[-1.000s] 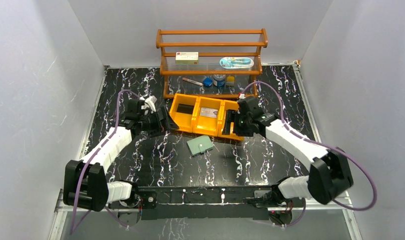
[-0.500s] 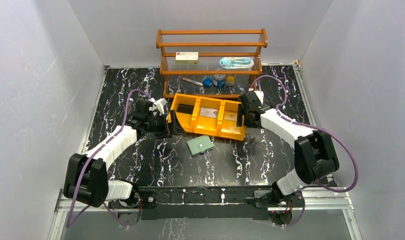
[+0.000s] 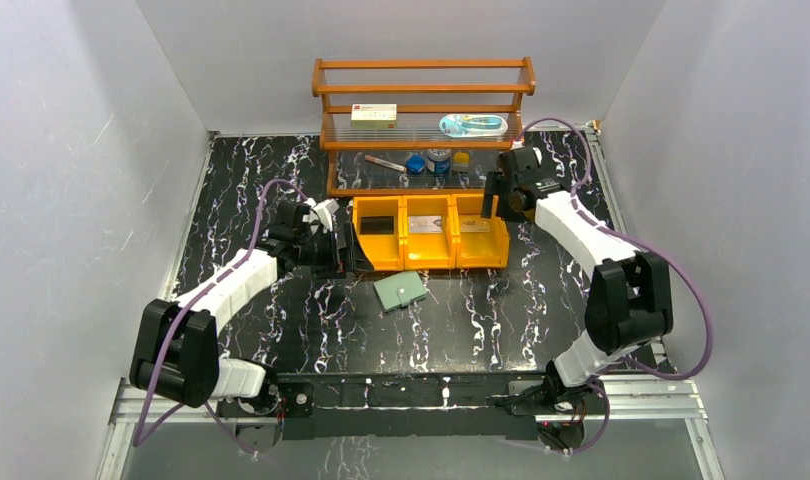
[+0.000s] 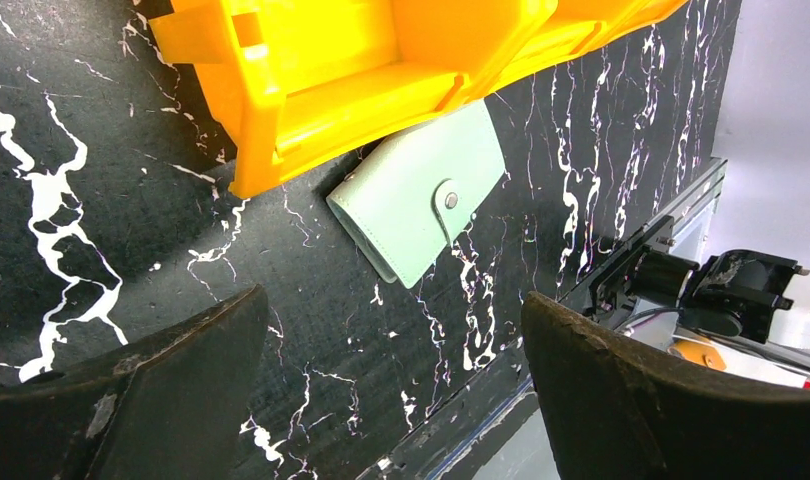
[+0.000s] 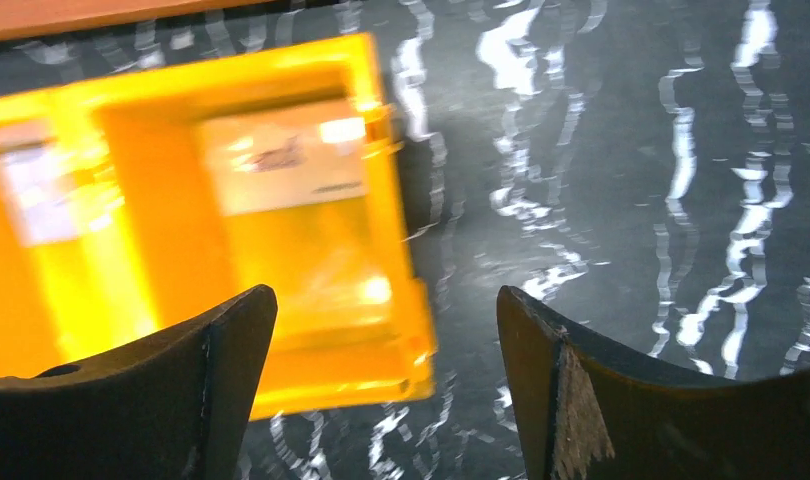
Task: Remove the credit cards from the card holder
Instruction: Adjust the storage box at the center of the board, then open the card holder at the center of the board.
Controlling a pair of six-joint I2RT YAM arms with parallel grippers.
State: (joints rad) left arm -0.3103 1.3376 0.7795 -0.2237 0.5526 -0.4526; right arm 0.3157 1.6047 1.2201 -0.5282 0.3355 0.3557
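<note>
Black marbled table (image 3: 541,300) boxed by white walls. Closed card holder (image 3: 400,291) just before orange bins (image 3: 430,262), open marble nearer. Left gripper (image 4: 393,296) and right gripper (image 5: 386,292) spread wide, flanking bins.

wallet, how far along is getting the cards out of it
Looks done: a card lies in each of the three sections of the orange bin. In hand: nothing; left gripper and right gripper are open and empty. Left: possibly nothing; the wallet lies snapped shut on the table, so any card inside is hidden.
</note>
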